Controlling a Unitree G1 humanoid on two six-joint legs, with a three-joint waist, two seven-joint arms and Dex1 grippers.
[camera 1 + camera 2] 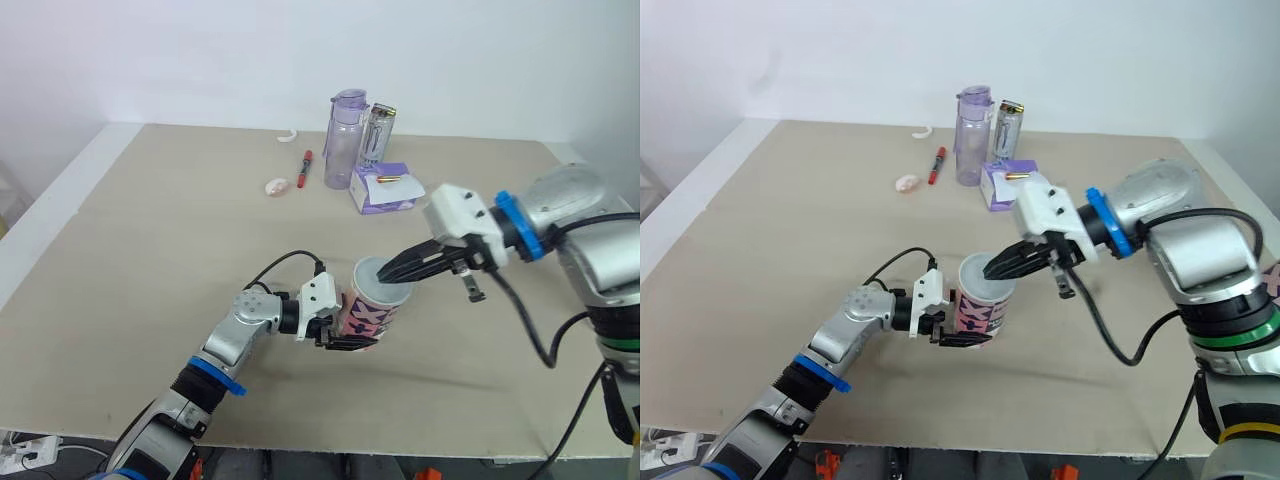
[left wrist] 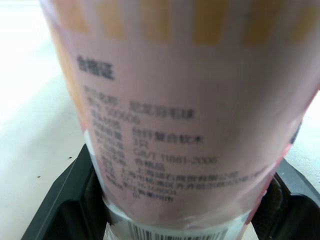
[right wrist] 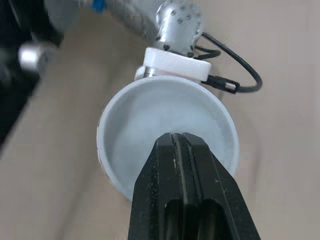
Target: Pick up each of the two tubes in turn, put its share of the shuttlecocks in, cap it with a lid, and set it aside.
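A short pink patterned tube [image 1: 368, 312] stands upright on the table's front middle. My left gripper [image 1: 345, 335] is shut on its lower part, one black finger [image 2: 60, 200] on each side of the printed label [image 2: 175, 115]. A pale grey-white recessed lid [image 3: 145, 125] covers the tube's top. My right gripper [image 1: 385, 273] reaches in from the right with its fingers shut together, holding nothing. Its tips [image 3: 178, 137] rest in or just above the hollow of the lid.
At the back middle stand a purple water bottle [image 1: 345, 140], a clear container [image 1: 377, 132] and a purple box [image 1: 384, 188]. A red marker [image 1: 305, 168], a small pinkish object [image 1: 276, 185] and a white curved piece [image 1: 289, 135] lie beside them.
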